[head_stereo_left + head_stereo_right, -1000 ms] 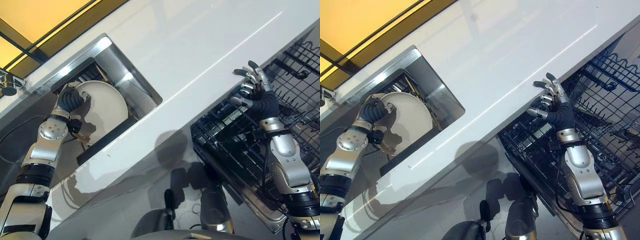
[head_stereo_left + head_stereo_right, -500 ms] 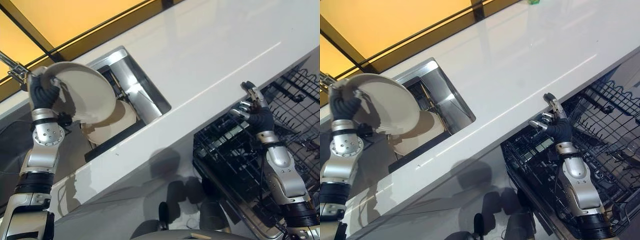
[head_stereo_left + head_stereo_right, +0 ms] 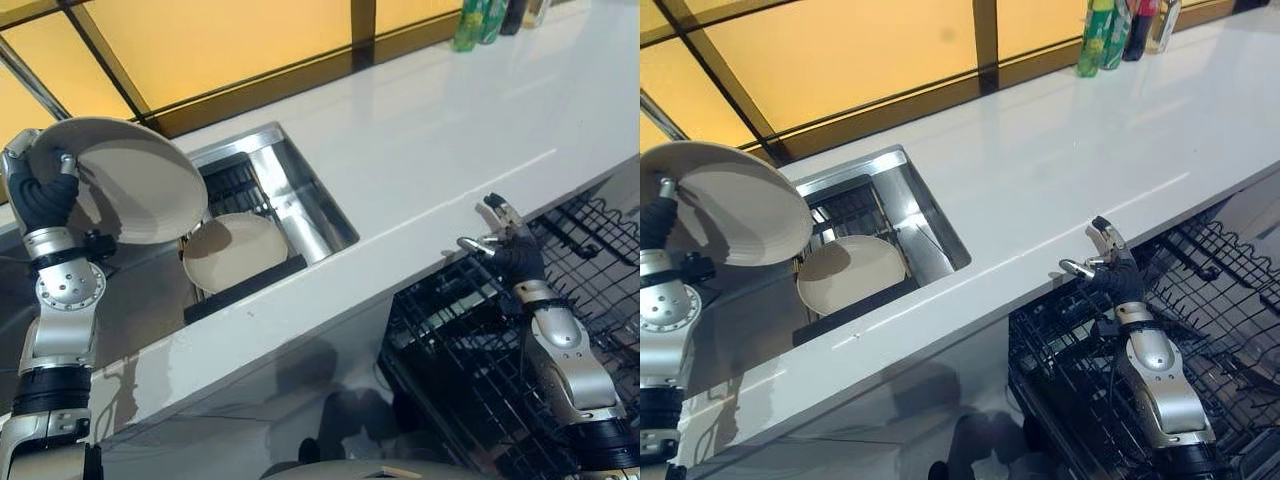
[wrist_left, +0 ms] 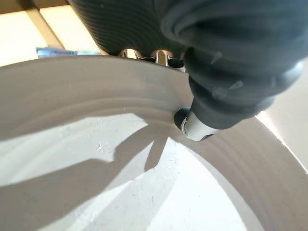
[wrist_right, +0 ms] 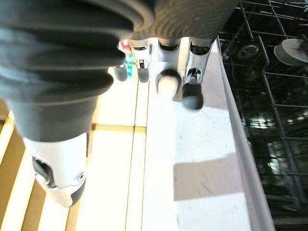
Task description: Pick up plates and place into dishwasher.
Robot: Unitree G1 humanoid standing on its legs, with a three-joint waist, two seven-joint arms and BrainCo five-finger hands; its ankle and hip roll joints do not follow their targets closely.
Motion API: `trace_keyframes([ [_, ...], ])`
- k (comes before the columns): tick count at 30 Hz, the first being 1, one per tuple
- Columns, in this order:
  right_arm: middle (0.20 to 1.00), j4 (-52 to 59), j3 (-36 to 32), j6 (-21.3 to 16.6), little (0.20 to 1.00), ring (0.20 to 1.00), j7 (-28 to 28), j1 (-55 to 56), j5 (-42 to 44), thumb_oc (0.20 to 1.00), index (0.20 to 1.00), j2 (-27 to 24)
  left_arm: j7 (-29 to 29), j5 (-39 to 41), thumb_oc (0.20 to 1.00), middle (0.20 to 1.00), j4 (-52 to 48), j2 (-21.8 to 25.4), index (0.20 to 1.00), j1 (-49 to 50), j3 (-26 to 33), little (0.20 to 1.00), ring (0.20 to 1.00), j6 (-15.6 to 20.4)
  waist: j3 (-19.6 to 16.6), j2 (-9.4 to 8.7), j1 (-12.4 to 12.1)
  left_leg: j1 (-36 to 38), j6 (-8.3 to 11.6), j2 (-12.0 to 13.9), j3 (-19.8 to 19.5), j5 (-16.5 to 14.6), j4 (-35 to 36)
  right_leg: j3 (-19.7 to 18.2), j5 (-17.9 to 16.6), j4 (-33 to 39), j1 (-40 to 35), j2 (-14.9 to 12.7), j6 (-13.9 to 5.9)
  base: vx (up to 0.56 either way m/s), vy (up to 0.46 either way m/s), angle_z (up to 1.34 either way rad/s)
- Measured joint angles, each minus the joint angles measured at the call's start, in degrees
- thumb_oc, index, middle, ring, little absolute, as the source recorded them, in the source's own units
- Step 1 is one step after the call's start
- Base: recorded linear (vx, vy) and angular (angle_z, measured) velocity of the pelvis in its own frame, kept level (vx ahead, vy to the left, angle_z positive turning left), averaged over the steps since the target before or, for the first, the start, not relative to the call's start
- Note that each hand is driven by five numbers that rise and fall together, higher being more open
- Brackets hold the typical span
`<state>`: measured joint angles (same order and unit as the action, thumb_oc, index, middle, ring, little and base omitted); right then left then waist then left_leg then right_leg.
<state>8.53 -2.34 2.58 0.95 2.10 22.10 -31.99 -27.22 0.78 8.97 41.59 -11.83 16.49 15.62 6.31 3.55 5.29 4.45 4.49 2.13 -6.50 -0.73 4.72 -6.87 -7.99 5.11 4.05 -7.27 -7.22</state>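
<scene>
Left eye view: my left hand (image 3: 35,195), clamped on plate (image 3: 125,180) rim, has lifted it clear of sink (image 3: 300,205); second plate (image 3: 235,250) remains. Right hand (image 3: 505,250) hovers slack-fingered above dishwasher rack (image 3: 470,330). Carry next.

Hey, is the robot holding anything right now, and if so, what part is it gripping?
The left hand pinches a white plate by its rim, raised above the sink. The right hand holds nothing.

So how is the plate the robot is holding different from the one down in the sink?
The round white plate in the left hand is lifted in the air and tilted; the round white plate in the steel sink lies low and nearly flat. The held one looks bigger and is pinched by fingers; nothing touches the other. Both are plain and white.
</scene>
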Motion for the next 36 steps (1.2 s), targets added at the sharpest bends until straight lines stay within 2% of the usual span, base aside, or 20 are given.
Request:
trace_keyframes([
  [3,1.0,0.0,-1.66,1.34,1.0,1.0,-5.27,2.0,0.37,1.0,1.0,-0.28,1.5,0.17,0.2,0.2,-1.15,1.35,0.2,0.65,1.53,0.2,0.2,0.34,-0.8,-1.23,0.06,0.39,0.03,0.14,0.02,0.02,0.21,0.0,-0.01,-0.07,-0.08,0.15,0.01,-0.03,-0.063,0.0],
  [7,1.0,0.11,-3.27,2.02,1.0,1.0,-15.88,5.43,1.06,1.0,1.0,-1.24,3.93,1.27,0.2,0.2,-1.49,2.7,0.2,1.33,2.81,0.2,0.2,0.83,-1.42,-2.19,0.43,1.16,0.09,0.12,0.25,0.01,0.27,-0.14,0.05,-0.06,-0.76,0.18,-0.06,-0.06,-0.062,-0.02],
  [10,1.0,0.32,-5.46,1.84,1.0,1.0,-24.89,8.4,0.94,1.0,1.0,-6.4,5.34,1.25,0.2,0.2,-3.03,4.1,0.2,3.16,2.77,0.2,0.2,1.4,-1.65,-2.63,0.81,1.77,0.1,0.15,0.7,-0.08,0.28,-0.56,-0.01,-0.09,-0.79,0.3,-0.14,-0.07,-0.062,-0.07],
  [13,1.0,0.32,-7.62,1.15,1.0,1.0,-31.46,9.98,0.85,1.0,1.0,-12.38,5.79,2.43,0.2,0.2,-3.02,5.38,0.2,3.43,2.78,0.2,0.2,1.7,-1.67,-2.88,1.28,1.93,0.04,0.3,1.44,-0.35,0.3,-1.26,-0.01,-0.17,-0.78,0.58,-0.08,-0.06,-0.066,-0.12],
  [18,1.0,1.42,-8.73,-2.47,1.0,1.0,-39.0,10.66,2.16,1.0,1.0,-15.86,5.79,2.82,0.2,0.2,-3.03,6.94,0.2,3.45,2.69,0.2,0.2,2.8,-2.06,-3.64,2.12,2.0,0.13,0.9,2.7,-1.08,0.31,-2.26,-0.24,-0.12,-0.26,1.41,0.36,-0.06,-0.064,-0.14],
  [23,1.0,2.83,-8.71,-8.08,1.0,1.0,-41.57,6.65,8.77,1.0,1.0,-15.93,5.8,2.78,0.2,0.2,-2.96,6.92,0.2,3.42,2.36,0.2,0.2,4.64,-2.1,-3.66,2.64,2.02,0.17,1.2,3.22,-1.12,0.28,-2.86,-0.47,-0.06,0.02,1.86,0.25,-0.03,-0.041,-0.08],
  [26,1.0,2.89,-8.72,-11.53,1.0,1.0,-41.45,4.13,13.15,1.0,1.0,-15.71,6.01,3.19,0.2,0.2,-2.96,6.91,0.2,3.26,2.21,0.2,0.2,5.48,-2.1,-3.65,2.17,2.08,0.63,1.58,3.23,-1.11,0.28,-2.83,-0.56,-0.04,0.01,2.23,0.61,0.0,-0.032,-0.02],
  [29,1.0,2.9,-8.6,-14.01,1.0,1.0,-39.39,-0.45,16.39,1.0,1.0,-11.28,6.97,4.69,0.2,0.2,-3.0,6.35,0.2,2.5,0.89,0.2,0.2,5.66,-2.07,-3.57,1.38,2.78,0.69,1.85,3.19,-1.12,0.27,-2.74,-0.77,-0.02,-0.37,2.5,0.92,0.0,-0.012,-0.01],
  [32,1.0,4.59,-7.21,-14.72,1.0,1.0,-37.18,-3.8,19.29,1.0,1.0,-7.64,7.51,5.11,0.2,0.2,-3.97,4.41,0.2,0.7,-0.95,0.2,0.2,5.69,-2.09,-3.33,-0.08,2.94,0.74,1.93,2.97,-1.19,0.28,-2.16,-0.52,0.0,-0.94,2.41,0.92,0.02,-0.025,0.07],
  [36,1.0,7.65,-0.36,-14.68,1.0,1.0,-31.3,-8.98,21.89,1.0,1.0,-1.35,6.83,4.99,0.2,0.2,-7.63,0.17,0.2,-1.84,-4.94,0.2,0.2,5.93,-2.24,-3.13,-1.78,3.02,0.49,2.08,1.55,-1.35,0.29,-0.94,0.13,0.01,-1.9,2.36,1.16,0.03,-0.023,0.15],
])
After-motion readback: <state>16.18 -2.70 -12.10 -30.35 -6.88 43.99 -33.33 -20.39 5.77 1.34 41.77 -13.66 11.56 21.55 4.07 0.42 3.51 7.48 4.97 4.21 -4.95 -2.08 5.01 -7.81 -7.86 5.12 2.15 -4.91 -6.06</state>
